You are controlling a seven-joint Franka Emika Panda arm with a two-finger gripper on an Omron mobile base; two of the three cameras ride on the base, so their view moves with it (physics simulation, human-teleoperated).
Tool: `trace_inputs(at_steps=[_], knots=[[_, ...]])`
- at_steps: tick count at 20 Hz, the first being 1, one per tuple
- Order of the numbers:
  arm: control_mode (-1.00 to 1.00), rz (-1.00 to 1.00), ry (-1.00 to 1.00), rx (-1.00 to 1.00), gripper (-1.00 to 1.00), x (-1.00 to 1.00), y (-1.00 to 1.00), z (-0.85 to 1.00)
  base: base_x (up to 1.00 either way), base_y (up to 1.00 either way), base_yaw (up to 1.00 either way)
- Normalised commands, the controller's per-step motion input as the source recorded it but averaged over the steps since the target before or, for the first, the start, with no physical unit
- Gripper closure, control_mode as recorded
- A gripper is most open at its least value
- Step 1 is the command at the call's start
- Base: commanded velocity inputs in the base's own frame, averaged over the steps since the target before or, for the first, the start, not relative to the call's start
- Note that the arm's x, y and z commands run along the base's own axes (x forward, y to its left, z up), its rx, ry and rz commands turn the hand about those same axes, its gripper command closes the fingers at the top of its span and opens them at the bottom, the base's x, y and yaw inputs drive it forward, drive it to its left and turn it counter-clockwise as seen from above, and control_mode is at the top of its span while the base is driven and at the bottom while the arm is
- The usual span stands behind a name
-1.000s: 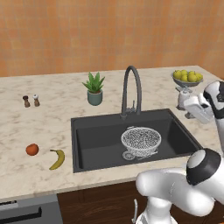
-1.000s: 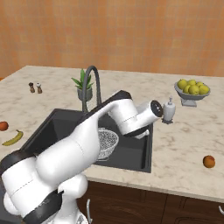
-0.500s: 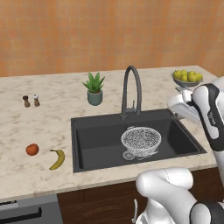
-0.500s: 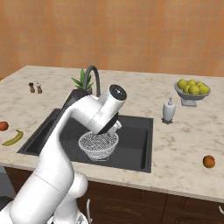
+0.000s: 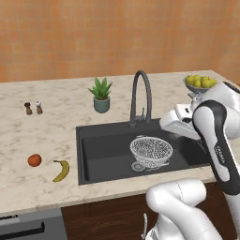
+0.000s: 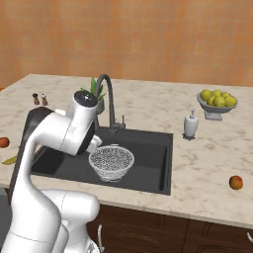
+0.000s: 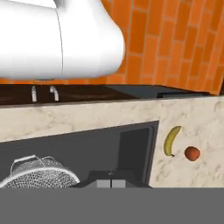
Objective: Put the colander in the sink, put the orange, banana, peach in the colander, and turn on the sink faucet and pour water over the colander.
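Banana [image 7: 171,141] at about two o'clock from gripper [image 7: 111,184], long axis pointing away; jaws probably shut, seemingly empty. Colander [image 5: 151,150] sits in sink [image 5: 101,154].

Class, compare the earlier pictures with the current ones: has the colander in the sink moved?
No. In the left base view the colander sits in the same spot in the sink, below and right of the faucet.

Colander [image 5: 151,151]: silvery mesh bowl, upright in dark sink [image 5: 103,154], right of centre. Banana [image 5: 61,170]: yellow, curved, on counter left of sink, just beside round orange-red fruit [image 5: 34,160]. Gooseneck sink faucet [image 5: 141,96] behind basin.
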Motion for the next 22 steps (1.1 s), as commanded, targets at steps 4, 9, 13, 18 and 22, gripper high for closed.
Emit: trace_inputs(at_steps=[4,9,13,18,22], knots=[[-1.0,0.16,0.08,-0.15,1.0,-0.48,1.0,0.11,0.0,0.0,0.0],[-1.0,0.13,0.09,-0.12,1.0,-0.24,0.99,0.01,0.0,0.0,0.0],[-1.0,0.06,0.08,-0.07,-1.0,0.0,0.86,0.0,0.0,0.0,0.0],[-1.0,0.01,0.05,-0.04,-1.0,0.06,0.77,0.0,0.0,0.0,0.0],[-1.0,0.0,0.0,-0.06,-1.0,0.17,0.76,0.0,0.0,0.0,0.0]])
